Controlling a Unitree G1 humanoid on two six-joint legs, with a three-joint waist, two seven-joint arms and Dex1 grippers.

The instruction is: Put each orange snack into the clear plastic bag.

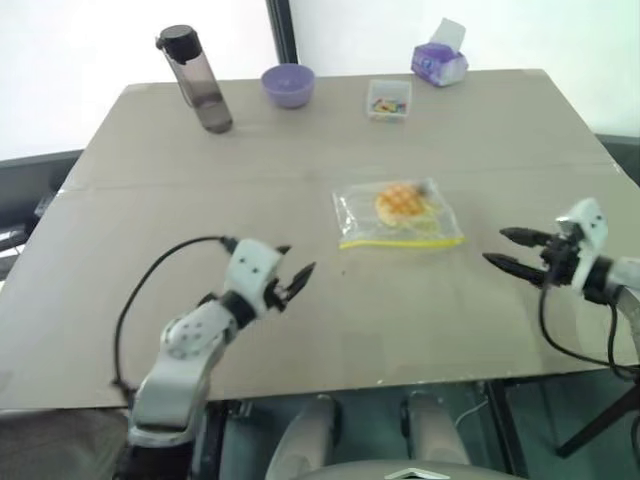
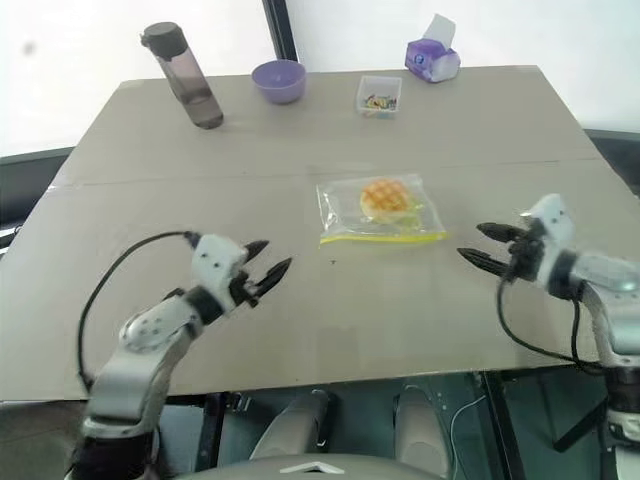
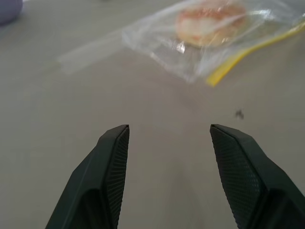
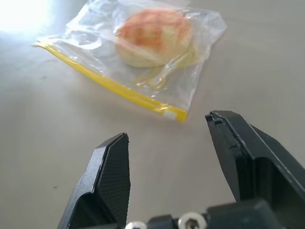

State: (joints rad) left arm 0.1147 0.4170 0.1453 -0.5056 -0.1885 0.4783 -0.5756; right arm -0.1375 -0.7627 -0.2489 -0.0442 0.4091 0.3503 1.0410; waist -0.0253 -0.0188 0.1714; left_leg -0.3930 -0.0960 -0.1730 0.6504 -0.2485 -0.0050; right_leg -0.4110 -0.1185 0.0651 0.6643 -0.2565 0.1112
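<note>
The orange snack (image 1: 400, 201), a domed bun with a grid top, lies inside the clear plastic bag (image 1: 355, 214) in the middle of the table. The bag lies flat, its yellow seal strip (image 1: 400, 242) along the near edge. My left gripper (image 1: 292, 274) hovers over the table to the bag's near left, open and empty, pointing toward it. My right gripper (image 1: 506, 248) is to the bag's right, open and empty too. The left wrist view has the bag (image 3: 162, 47) and bun (image 3: 209, 24) ahead of the fingers; the right wrist view shows the bun (image 4: 152, 36) in the bag (image 4: 200, 78).
Along the table's far edge stand a dark water bottle (image 1: 195, 78), a purple bowl (image 1: 288, 85), a small clear box of coloured bits (image 1: 389, 99) and a purple tissue pack (image 1: 439, 62). The table's front edge (image 1: 350, 385) runs just below both arms.
</note>
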